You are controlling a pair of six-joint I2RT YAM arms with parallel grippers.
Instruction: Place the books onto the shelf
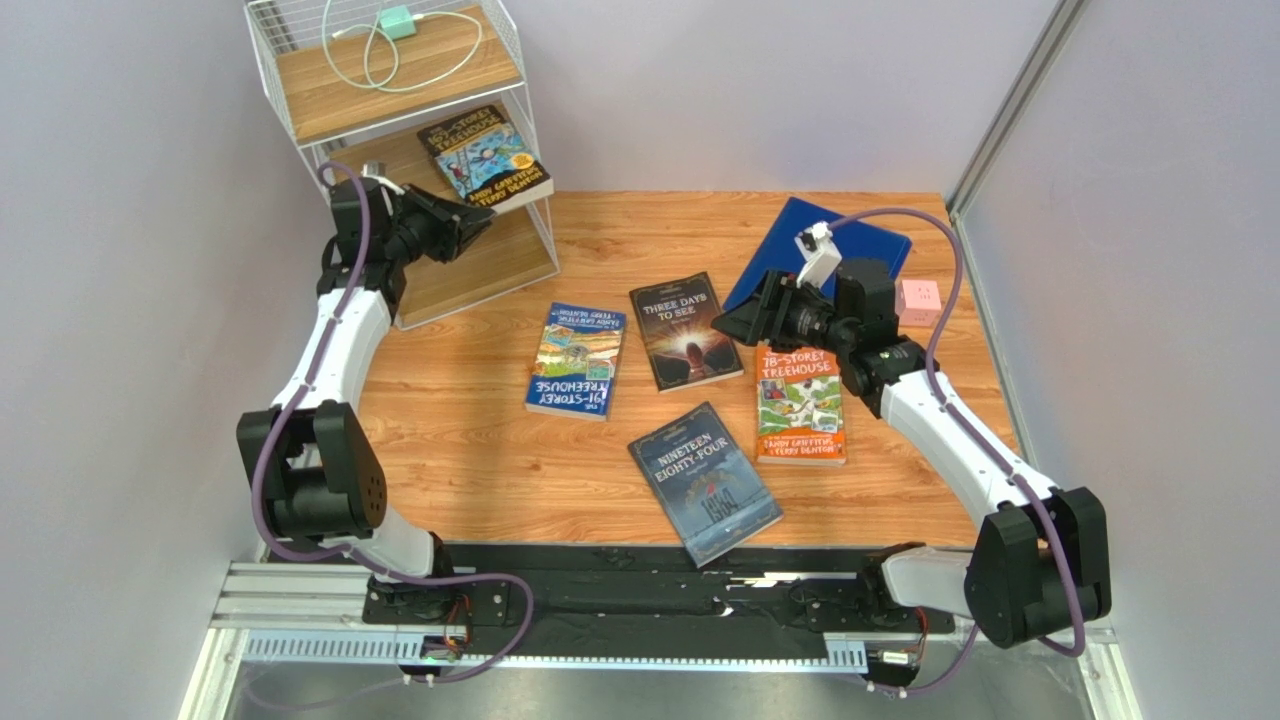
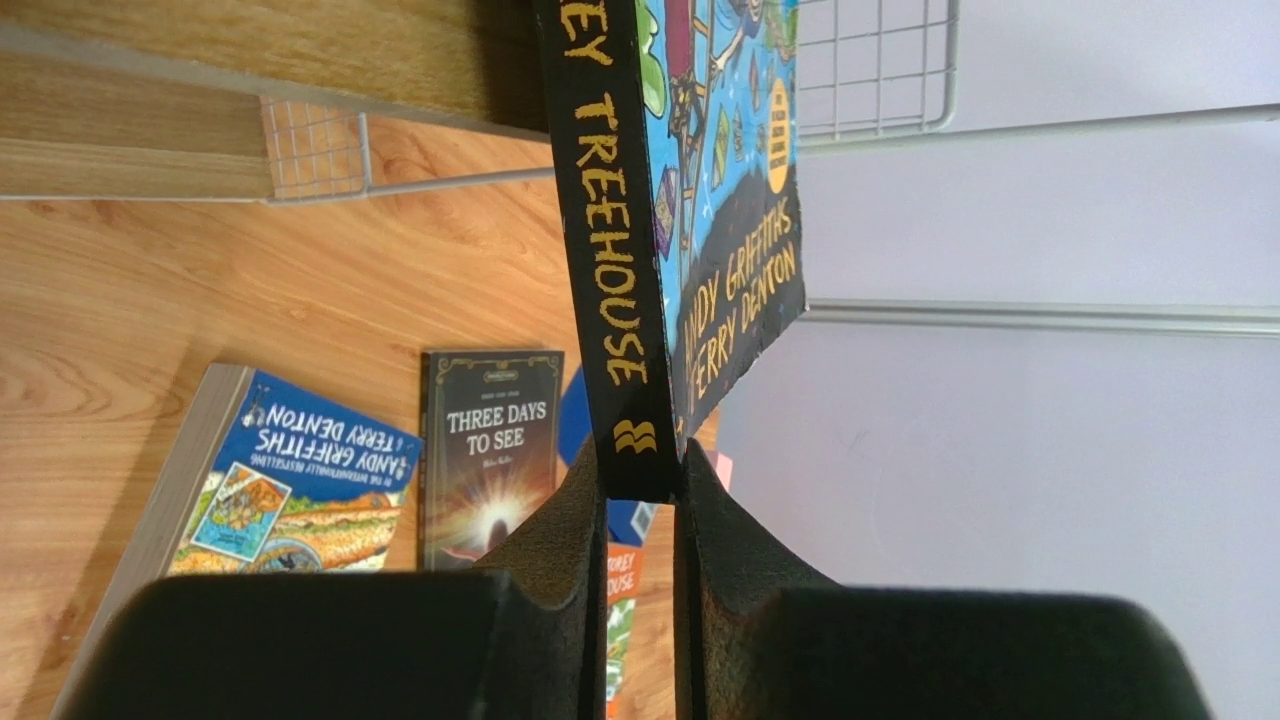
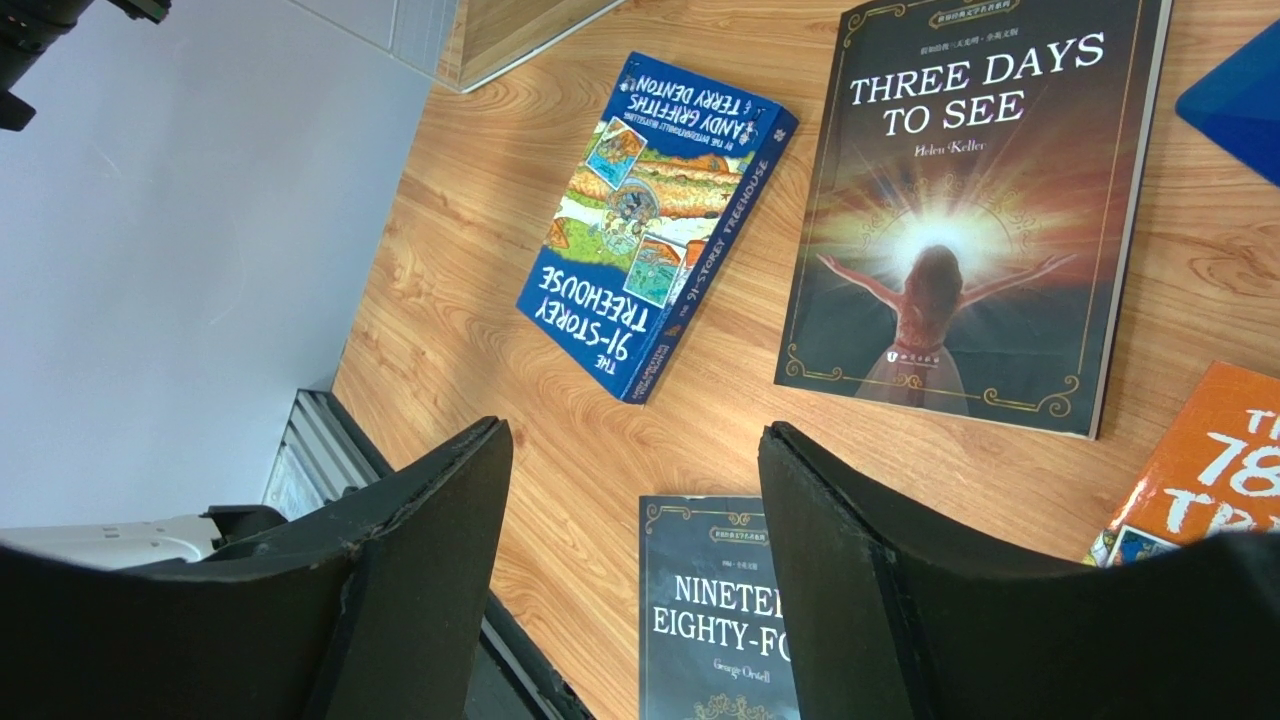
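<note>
Left fingers [image 2: 549, 600] pinch the black-spined Treehouse paperback [image 2: 616, 300] at the white wire shelf [image 1: 496, 255] ahead; next, likely seat and release. Right fingers [image 3: 406, 555] spread.

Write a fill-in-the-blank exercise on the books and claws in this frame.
The left claw is shut on the yellow-and-black Treehouse paperback; the jaws of the right claw stand ___.
___ other paperbacks lie flat on the light wooden table.
The mint-green charger with white cable lies on the ___ shelf of the white wire rack.
Missing: open; four; top.
</note>
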